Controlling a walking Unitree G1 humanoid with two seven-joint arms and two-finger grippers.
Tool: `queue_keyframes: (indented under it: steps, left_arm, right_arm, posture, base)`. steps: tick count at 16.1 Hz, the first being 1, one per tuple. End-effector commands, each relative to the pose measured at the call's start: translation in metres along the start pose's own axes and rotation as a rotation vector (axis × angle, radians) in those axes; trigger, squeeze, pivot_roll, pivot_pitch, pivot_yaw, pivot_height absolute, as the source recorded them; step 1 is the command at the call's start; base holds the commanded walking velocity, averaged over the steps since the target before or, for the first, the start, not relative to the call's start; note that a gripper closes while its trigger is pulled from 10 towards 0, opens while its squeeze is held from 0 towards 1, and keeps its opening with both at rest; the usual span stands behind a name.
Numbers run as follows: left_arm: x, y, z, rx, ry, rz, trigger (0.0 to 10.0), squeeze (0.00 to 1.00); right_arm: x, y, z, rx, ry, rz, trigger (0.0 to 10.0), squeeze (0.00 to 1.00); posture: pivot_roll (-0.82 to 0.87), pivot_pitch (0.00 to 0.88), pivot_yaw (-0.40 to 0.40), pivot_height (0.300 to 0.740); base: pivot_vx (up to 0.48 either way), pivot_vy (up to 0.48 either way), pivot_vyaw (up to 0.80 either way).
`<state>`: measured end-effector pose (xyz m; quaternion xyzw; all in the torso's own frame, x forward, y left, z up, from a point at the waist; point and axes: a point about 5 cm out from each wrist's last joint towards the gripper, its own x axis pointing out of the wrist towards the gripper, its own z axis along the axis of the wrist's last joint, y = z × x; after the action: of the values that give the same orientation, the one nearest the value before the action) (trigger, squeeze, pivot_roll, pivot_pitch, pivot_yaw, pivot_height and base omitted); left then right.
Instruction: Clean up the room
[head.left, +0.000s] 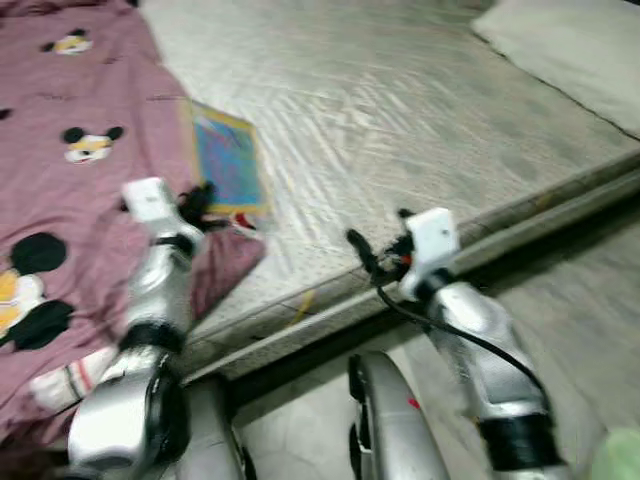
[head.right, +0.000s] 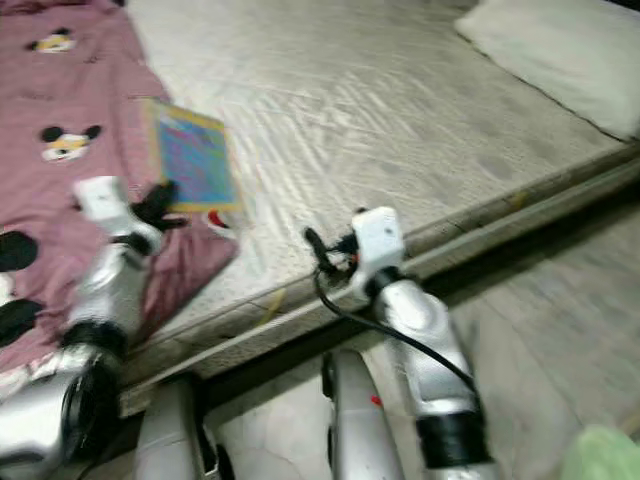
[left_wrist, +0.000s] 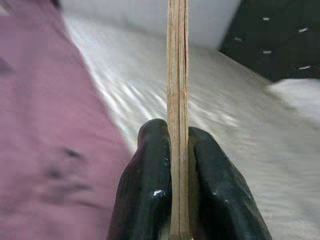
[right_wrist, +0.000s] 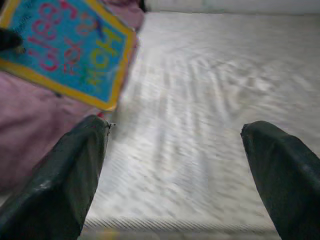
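- One book (head.left: 228, 160), blue with a yellow border
- One pink blanket (head.left: 70, 180)
- One pillow (head.left: 580, 50)
- One mattress (head.left: 400, 120)
- Two pincers: left pincer (head.left: 196, 205), right pincer (head.left: 362, 250)

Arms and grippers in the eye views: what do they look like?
Both arms are shiny silver with black joint bands and white wrist blocks. Left gripper and right gripper have glossy black rounded fingers. A black cable loops along the right forearm.

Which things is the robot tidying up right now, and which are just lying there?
In the job:
- book, blue with a yellow border
- left gripper, pinching the book's edge
- right gripper, open, hovering by the mattress edge

Just lying there:
- pink cartoon-mouse blanket
- bare mattress
- pillow
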<state>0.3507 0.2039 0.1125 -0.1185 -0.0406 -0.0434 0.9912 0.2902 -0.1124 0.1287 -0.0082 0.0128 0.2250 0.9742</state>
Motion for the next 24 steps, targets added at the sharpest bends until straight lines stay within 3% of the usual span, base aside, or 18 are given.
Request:
queue_keyframes:
  steps: [1,4,5,6,7,9,11,21,24]
  left_arm:
    - [-0.005,0.001,0.008,0.1,-0.039,0.004,0.0,0.0]
    - [-0.024,-0.003,0.003,0.178,-0.03,0.035,0.0,0.0]
    - [-0.032,-0.007,-0.001,0.223,-0.02,0.039,2.9,0.0]
    - [-0.044,-0.013,-0.007,0.316,-0.009,0.069,10.0,0.0]
    - [-0.049,-0.013,-0.01,0.399,0.016,0.127,10.0,0.0]
    - [-0.049,-0.017,-0.007,0.442,0.009,0.135,10.0,0.0]
    - [-0.046,-0.033,0.0,0.38,-0.055,-0.016,10.0,0.0]
    - [-0.048,-0.039,0.0,0.393,-0.059,0.078,10.0,0.0]
    - [-0.046,-0.042,0.0,0.366,-0.056,0.043,10.0,0.0]
  right_arm:
    - [0.005,-0.002,-0.001,0.057,-0.017,-0.029,10.0,0.0]
    - [0.016,-0.007,-0.005,0.132,-0.039,-0.088,10.0,0.0]
    - [0.021,-0.009,-0.006,0.147,-0.044,-0.109,10.0,0.0]
    - [0.026,-0.012,-0.009,0.184,-0.049,-0.145,10.0,0.0]
    - [0.028,-0.016,-0.01,0.21,-0.061,-0.169,10.0,0.0]
    - [0.033,-0.021,-0.008,0.227,-0.078,-0.19,10.0,0.0]
    - [0.039,-0.024,-0.004,0.228,-0.096,-0.193,10.0,0.0]
    - [0.038,-0.025,-0.011,0.218,-0.106,-0.202,10.0,0.0]
    - [0.039,-0.026,-0.011,0.208,-0.104,-0.209,10.0,0.0]
  posture:
    - [-0.08,0.0,0.026,0.575]
    - [-0.05,0.0,0.035,0.575]
    - [-0.02,0.0,0.035,0.575]
    - [-0.01,0.0,0.032,0.575]
    - [0.0,0.0,0.029,0.575]
    - [0.01,0.0,0.018,0.58]
    - [0.01,0.0,0.017,0.598]
    - [0.0,0.0,0.015,0.707]
    - [0.0,0.0,0.013,0.74]
  base:
    - [0.0,0.0,0.0]
    - [0.0,0.0,0.0]
    - [0.0,0.0,0.0]
    - [0.0,0.0,0.0]
    - [0.0,0.0,0.0]
    - [0.0,0.0,0.0]
    - [0.0,0.0,0.0]
    - [0.0,0.0,0.0]
    - [0.0,0.0,0.0]
